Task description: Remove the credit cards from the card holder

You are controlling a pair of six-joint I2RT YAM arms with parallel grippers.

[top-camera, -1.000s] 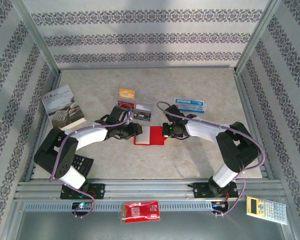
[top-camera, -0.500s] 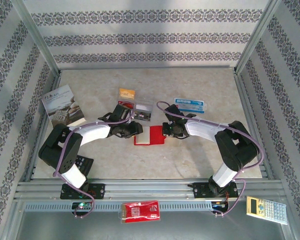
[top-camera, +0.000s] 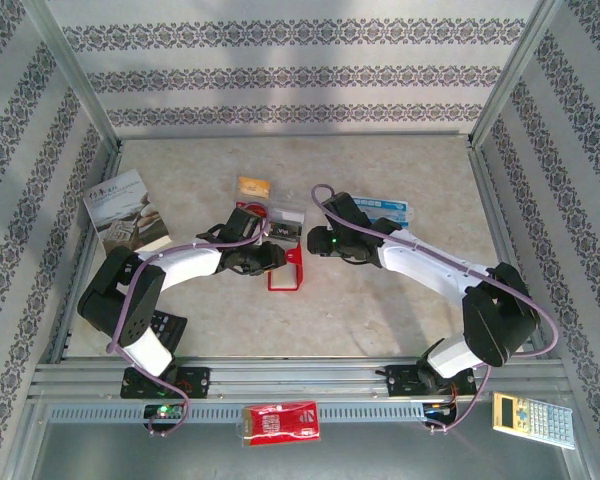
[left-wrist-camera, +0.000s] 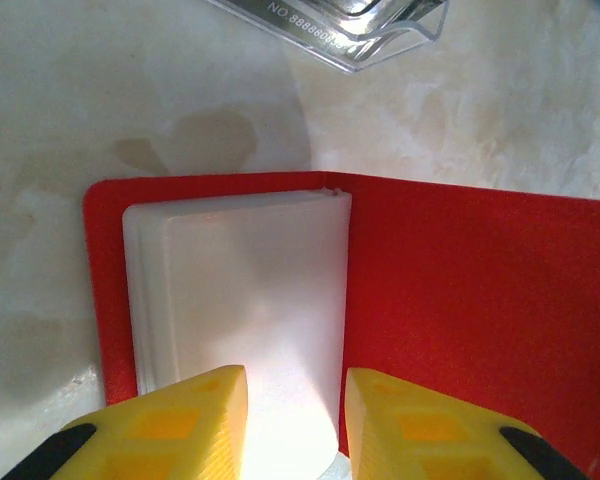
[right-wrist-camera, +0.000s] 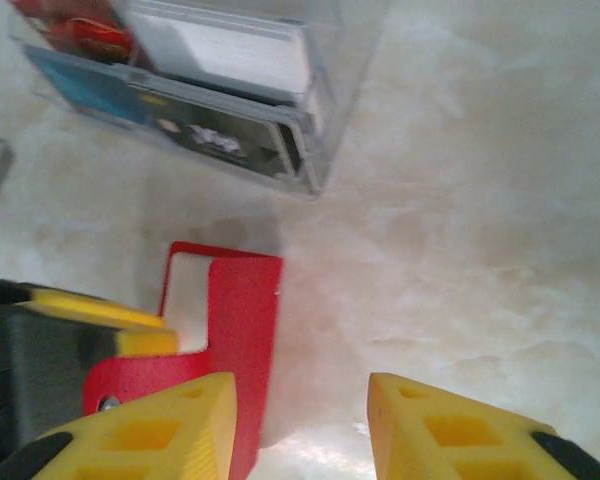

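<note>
The red card holder (top-camera: 290, 276) lies open on the table between my arms, and its right cover (left-wrist-camera: 480, 300) stands up on edge. My left gripper (left-wrist-camera: 295, 400) is partly open over the holder's stack of pale pockets (left-wrist-camera: 240, 290), at its near end. My right gripper (right-wrist-camera: 300, 400) is open over bare table just right of the raised cover (right-wrist-camera: 242, 320), holding nothing. An orange-yellow item sits further back in the clear plastic box. A blue-and-white package lies at the back right, partly behind the right arm.
A clear plastic box (top-camera: 285, 218) with cards inside sits just behind the holder. A booklet (top-camera: 128, 210) lies at the left, and a dark calculator (top-camera: 166, 326) under the left arm. A red packet (top-camera: 280, 422) and a pale calculator (top-camera: 533, 420) rest off the table's front edge.
My right gripper has opened, let go of the holder's right cover and drawn back and up. The cover has swung from flat to standing. The left gripper has stayed in place.
</note>
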